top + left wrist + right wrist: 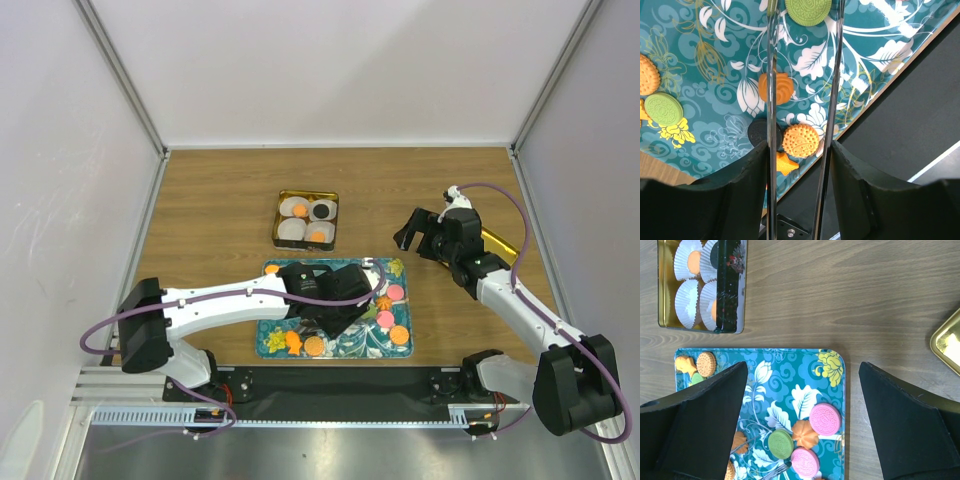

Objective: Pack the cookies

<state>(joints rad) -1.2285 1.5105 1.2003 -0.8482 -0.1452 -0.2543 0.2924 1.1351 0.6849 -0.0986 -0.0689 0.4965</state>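
**Cookies spread across tray**

Cookies [825, 419] are scattered on the tray [790, 365], and a few are seen in the tin [730, 290]. Tongs [771, 100] are clamped in the left gripper [799, 150] above them. The right gripper [802, 367] is held wide open and empty.
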